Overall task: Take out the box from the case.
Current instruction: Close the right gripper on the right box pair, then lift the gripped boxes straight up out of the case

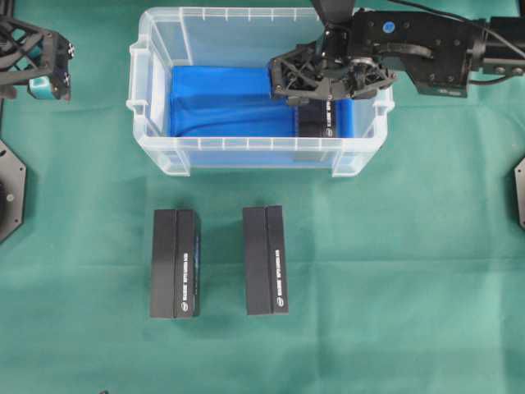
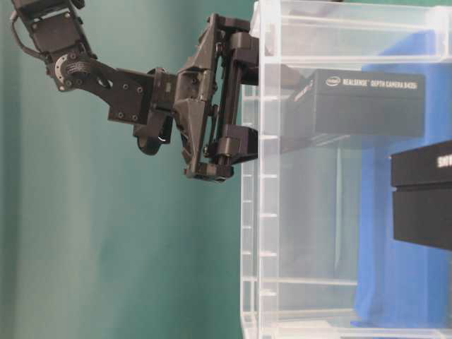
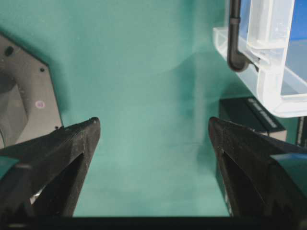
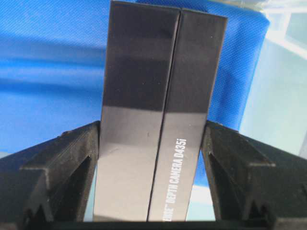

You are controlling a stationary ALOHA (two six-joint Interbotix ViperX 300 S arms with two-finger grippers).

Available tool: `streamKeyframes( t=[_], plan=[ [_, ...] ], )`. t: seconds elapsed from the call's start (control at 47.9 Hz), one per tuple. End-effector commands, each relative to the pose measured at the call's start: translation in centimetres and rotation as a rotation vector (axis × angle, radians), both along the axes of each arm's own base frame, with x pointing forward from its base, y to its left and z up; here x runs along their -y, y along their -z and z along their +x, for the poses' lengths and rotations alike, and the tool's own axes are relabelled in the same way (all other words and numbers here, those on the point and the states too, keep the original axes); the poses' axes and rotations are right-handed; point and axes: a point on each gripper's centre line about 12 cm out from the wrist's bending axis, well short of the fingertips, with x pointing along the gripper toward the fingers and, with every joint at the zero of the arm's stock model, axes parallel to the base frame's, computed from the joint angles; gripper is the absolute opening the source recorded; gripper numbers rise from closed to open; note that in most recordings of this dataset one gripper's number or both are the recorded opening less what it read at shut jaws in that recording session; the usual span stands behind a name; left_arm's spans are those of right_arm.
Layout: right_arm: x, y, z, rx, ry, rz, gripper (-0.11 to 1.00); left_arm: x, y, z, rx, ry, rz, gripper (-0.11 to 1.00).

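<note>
The case (image 1: 246, 153) is a clear plastic bin at the back of the table, with a blue cloth (image 1: 221, 103) on its bottom. A black box (image 1: 318, 121) with white lettering lies in its right end. My right gripper (image 1: 316, 105) reaches down into the case, and its two fingers press against the long sides of the box (image 4: 158, 96). The table-level view shows the same box (image 2: 353, 102) behind the clear wall, with the right gripper (image 2: 272, 106) at its end. Off the case's left side, my left gripper (image 1: 49, 78) hangs open over the green cloth, nothing between its fingers (image 3: 76, 139).
Two more black boxes (image 1: 175, 263) (image 1: 265, 259) lie side by side on the green table cloth in front of the case. The left wrist view catches a corner of the case (image 3: 268, 81) and one black box (image 3: 244, 115). Black arm bases sit at both table edges.
</note>
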Motion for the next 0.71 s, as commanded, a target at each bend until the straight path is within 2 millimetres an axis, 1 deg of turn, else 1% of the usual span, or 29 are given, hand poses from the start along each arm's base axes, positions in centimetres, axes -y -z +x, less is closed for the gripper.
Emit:
streamKeyframes(
  t=[0.0, 0.209, 0.292, 0.689],
  plan=[
    [-0.1, -1.2, 0.1, 0.018, 0.001, -0.004, 0.67, 0.1, -0.5, 0.1, 0.017, 0.002, 0.006, 0.96],
    [-0.1, -1.6, 0.3, 0.024, 0.005, -0.004, 0.67, 0.1, -0.5, 0.1, 0.017, 0.003, 0.006, 0.96],
    [0.0, -2.1, 0.4, 0.02, 0.009, -0.001, 0.67, 0.0, -0.5, 0.0, 0.017, 0.003, 0.008, 0.96],
    [0.0, -5.7, 0.0, 0.019, 0.02, -0.007, 0.67, 0.0, -0.4, 0.1, 0.017, 0.002, 0.006, 0.96]
  ],
)
